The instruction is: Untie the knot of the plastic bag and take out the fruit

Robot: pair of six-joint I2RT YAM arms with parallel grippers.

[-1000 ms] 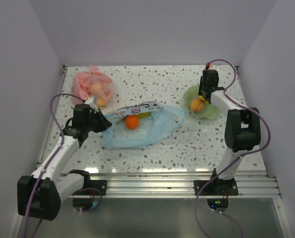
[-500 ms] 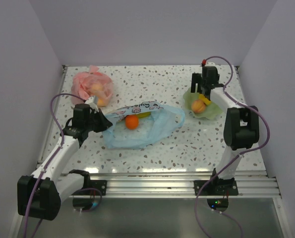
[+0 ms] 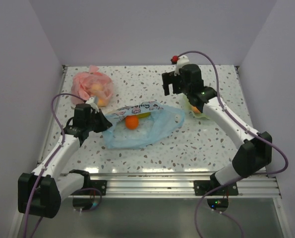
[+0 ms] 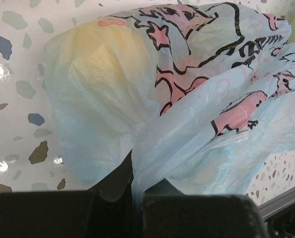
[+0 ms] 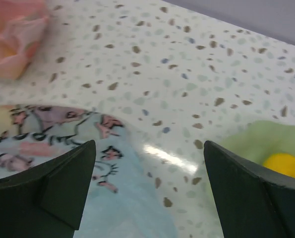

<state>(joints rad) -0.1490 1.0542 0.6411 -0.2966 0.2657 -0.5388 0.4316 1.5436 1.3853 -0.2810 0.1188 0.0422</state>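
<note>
The light-blue plastic bag [image 3: 152, 130] is in the middle of the speckled table [image 3: 197, 146], with its white printed band along the far edge. An orange fruit [image 3: 132, 122] sits in its middle. I cannot tell if this fruit is under a layer of plastic or on top of it. In the left wrist view a pale yellow round shape [image 4: 95, 54] shows through the plastic, so it is inside the bag.

The left gripper [image 3: 103, 122] is at the left end of the bag. Its fingers [image 4: 112, 186] are closed together, with a fold of the blue plastic pinched between them.

The right gripper [image 3: 169, 85] hangs above the table beyond the bag's far right side and touches nothing. Its fingers [image 5: 63, 183] stand wide apart, and the bag's printed band is seen below the left one.

A pink bag [image 3: 91, 85] with orange-yellow fruit in it rests in the far left corner. A light-green plastic sheet [image 5: 251, 144] lies to the right and holds a yellow fruit [image 5: 284, 166].
</note>
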